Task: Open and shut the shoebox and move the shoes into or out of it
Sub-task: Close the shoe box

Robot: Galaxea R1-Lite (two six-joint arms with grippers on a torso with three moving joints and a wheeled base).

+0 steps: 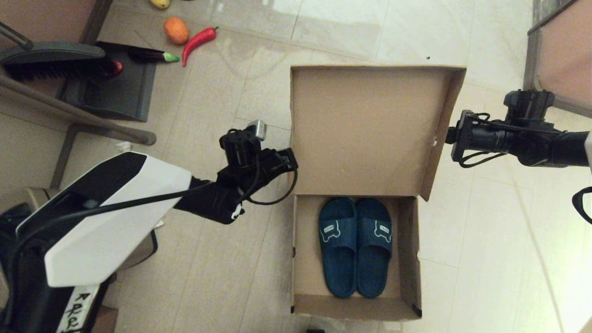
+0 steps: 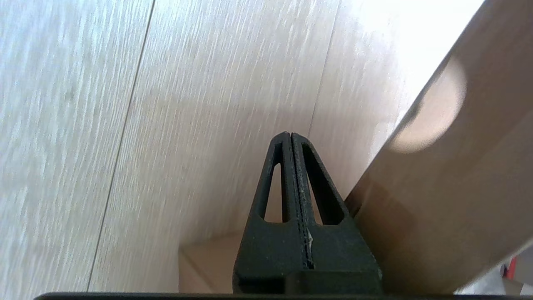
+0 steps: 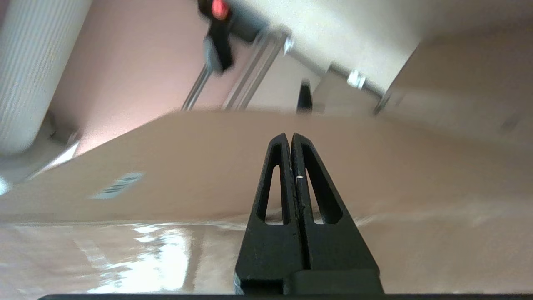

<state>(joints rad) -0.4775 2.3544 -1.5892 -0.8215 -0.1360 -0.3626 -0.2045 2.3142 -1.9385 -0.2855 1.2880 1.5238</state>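
Observation:
The brown cardboard shoebox (image 1: pixel 305 259) lies on the floor in the head view with its hinged lid (image 1: pixel 365 129) standing open at the far side. Both navy slide sandals (image 1: pixel 355 247) lie side by side in the base, white logos up. My left gripper (image 1: pixel 292 159) is shut and empty, right at the lid's left edge; in its wrist view the shut gripper (image 2: pixel 290 135) is beside the cardboard lid (image 2: pixel 449 187). My right gripper (image 1: pixel 449 136) is shut and empty at the lid's right flap, its tip (image 3: pixel 290 135) facing the box's outer side (image 3: pixel 208 166) with a white label (image 3: pixel 116 185).
A dustpan (image 1: pixel 115 88) with a brush lies at the back left, behind a metal frame leg (image 1: pixel 78 115). Toy vegetables lie beyond: an orange one (image 1: pixel 176 30), a red chili (image 1: pixel 199 40), an eggplant (image 1: pixel 152 55). Furniture (image 1: pixel 564 55) stands at the far right.

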